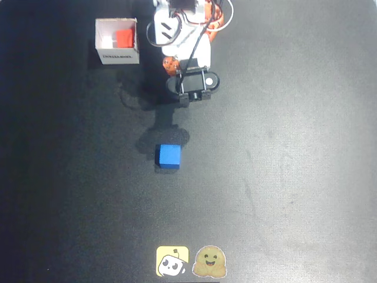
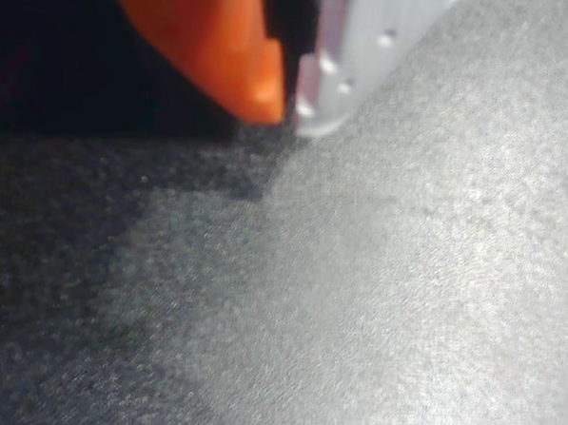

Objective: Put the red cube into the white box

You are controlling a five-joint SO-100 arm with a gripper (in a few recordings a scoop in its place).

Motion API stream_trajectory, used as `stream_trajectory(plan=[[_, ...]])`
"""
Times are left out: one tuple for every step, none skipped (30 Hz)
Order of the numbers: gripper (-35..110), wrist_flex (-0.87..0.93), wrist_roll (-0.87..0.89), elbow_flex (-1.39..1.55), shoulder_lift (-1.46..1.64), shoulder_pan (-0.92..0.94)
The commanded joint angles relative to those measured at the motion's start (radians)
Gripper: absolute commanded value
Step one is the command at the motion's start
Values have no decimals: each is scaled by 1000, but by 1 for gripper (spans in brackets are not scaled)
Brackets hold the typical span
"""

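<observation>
Gripper [image 2: 288, 106] tips together; red cube [image 1: 123, 39] inside white box [image 1: 117, 40].

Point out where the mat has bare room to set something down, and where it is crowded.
Free: the whole right side of the dark mat, the left side below the white box, and the strip between the blue cube and the two stickers. Crowded: the top centre-left, where the box holding the red cube sits beside the arm and its gripper.

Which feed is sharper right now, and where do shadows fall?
Overhead view: fairly sharp; arm's shadow darkens the black mat above the small blue cube; small red-orange cube sits lit inside the square white cardboard box. Wrist view: blurred close-up; gripper fingertips soft, shadow covers the left.
</observation>
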Motion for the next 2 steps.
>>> stream_trajectory(plan=[[0,5,8,-5,6,8],[0,5,8,-5,6,8]])
